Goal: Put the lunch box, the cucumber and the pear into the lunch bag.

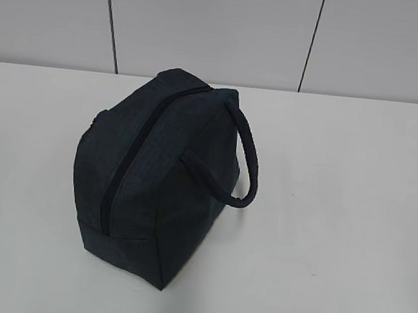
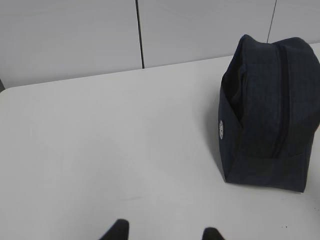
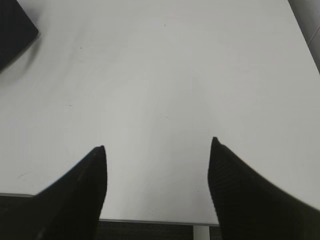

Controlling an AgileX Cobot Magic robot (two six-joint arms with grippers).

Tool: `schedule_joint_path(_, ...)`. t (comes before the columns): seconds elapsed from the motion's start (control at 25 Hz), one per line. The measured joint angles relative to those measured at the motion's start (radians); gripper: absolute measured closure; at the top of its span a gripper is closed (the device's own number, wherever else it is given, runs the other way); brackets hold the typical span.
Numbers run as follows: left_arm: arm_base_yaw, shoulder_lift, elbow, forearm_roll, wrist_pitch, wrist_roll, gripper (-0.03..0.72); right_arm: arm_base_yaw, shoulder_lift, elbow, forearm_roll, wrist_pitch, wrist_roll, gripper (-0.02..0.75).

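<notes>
The dark navy lunch bag (image 1: 158, 170) stands on the white table with its top zipper (image 1: 129, 159) closed and its thick loop handle (image 1: 246, 161) hanging to the right. The left wrist view has the lunch bag (image 2: 272, 115) at its right. My left gripper (image 2: 164, 231) is open over bare table, well to the left of the bag, with nothing between its fingers. My right gripper (image 3: 157, 145) is open wide near the table's front edge, and only a corner of the lunch bag (image 3: 12, 32) shows at its upper left. The lunch box, the cucumber and the pear are out of view. Neither gripper shows in the exterior view.
A pale panelled wall (image 1: 208, 28) runs behind the table's far edge. The table's front edge (image 3: 155, 220) and a white leg (image 3: 201, 232) lie just below my right gripper. White table surface (image 1: 345, 217) spreads on both sides of the bag.
</notes>
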Motion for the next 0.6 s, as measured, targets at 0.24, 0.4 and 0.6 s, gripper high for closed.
schedule_joint_path(0.24,0.0,0.0,0.0,0.0,0.0,0.0,0.412,0.0,0.0,0.0,0.0,0.0,0.0,0.241)
schedule_joint_path(0.4,0.0,0.0,0.0,0.0,0.0,0.0,0.412,0.0,0.0,0.0,0.0,0.0,0.0,0.241)
schedule_joint_path(0.6,0.0,0.0,0.0,0.0,0.0,0.0,0.412,0.0,0.0,0.0,0.0,0.0,0.0,0.241)
